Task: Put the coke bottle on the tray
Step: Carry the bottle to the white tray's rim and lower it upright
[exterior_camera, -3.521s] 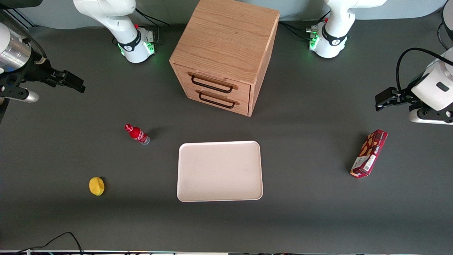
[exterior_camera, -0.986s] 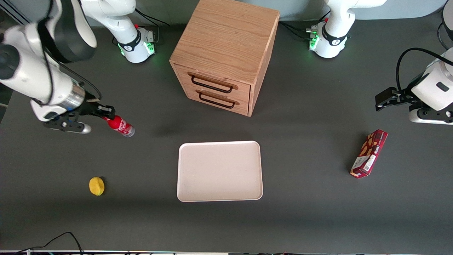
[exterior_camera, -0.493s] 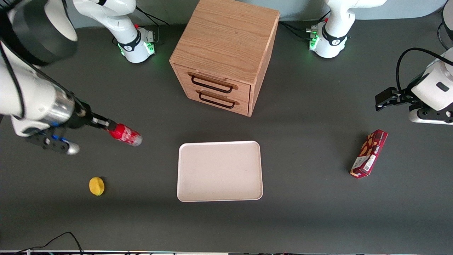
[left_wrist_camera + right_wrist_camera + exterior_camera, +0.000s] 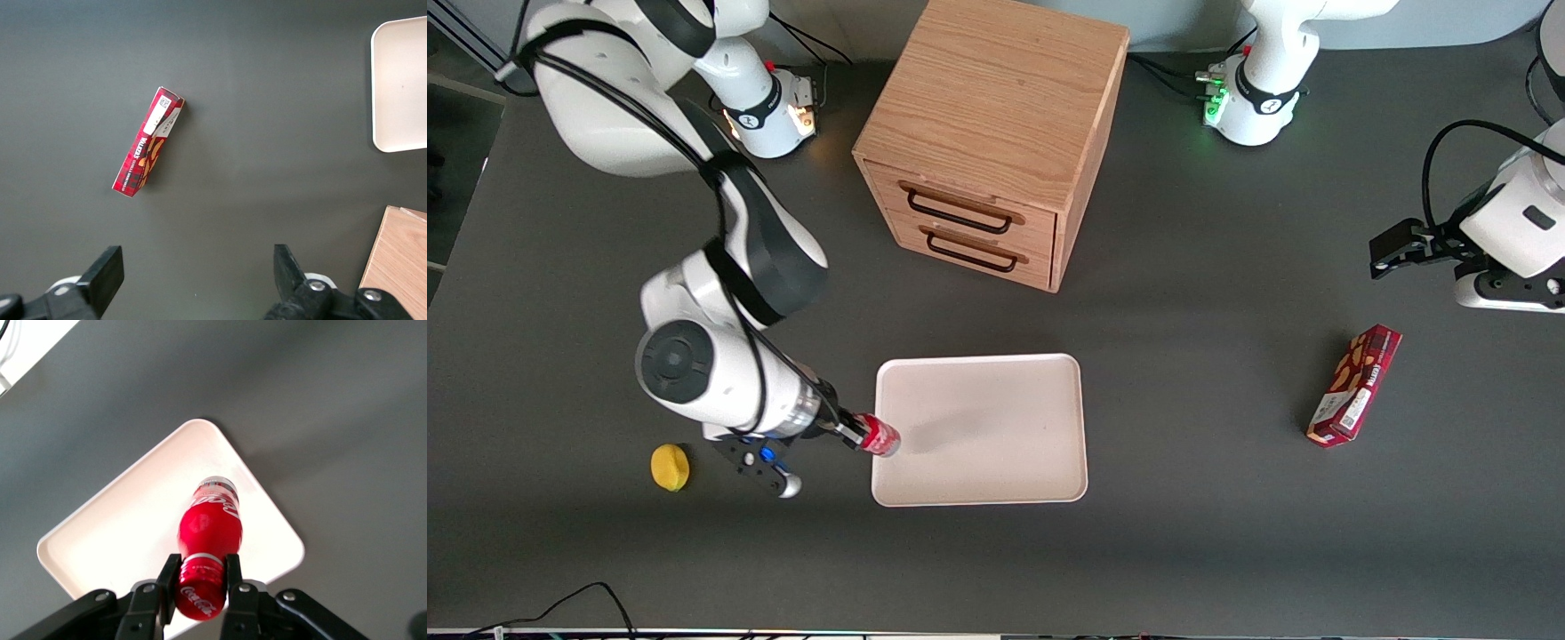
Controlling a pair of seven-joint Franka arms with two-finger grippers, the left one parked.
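gripper: clamped on the coke bottle's cap end, one finger on each side of the neck; sits above the tray edge at the working arm's end of the table.
coke bottle: held off the surface, hanging from the cap with its clear bottom pointing down toward the tray; in the front view it overlaps the tray's rim on the side nearest the working arm. Neck grip leaves the base free, probably so it can be stood upright.
tray: cream-white, flat, nothing on it; lies nearer the front camera than the wooden drawer cabinet. In the right wrist view the bottle's bottom lines up over the tray floor, inside the rim.
bottle vs tray contact: cannot tell if the base touches; a soft shadow on the tray beside the bottle suggests it is above the surface.
step in hand: carry over the tray, judged near done; lowering and letting go not yet done.
next move needs: a bit more travel inward from the rim, then straight descent, so the base lands flat and not on the raised edge.
risk: tall narrow bottle could tip if set on the rim.
lemon: on the table, near the arm's wrist, well apart from the tray.
red snack box: lies toward the parked arm's end, untouched.
wooden drawer cabinet: both drawers closed, not involved.
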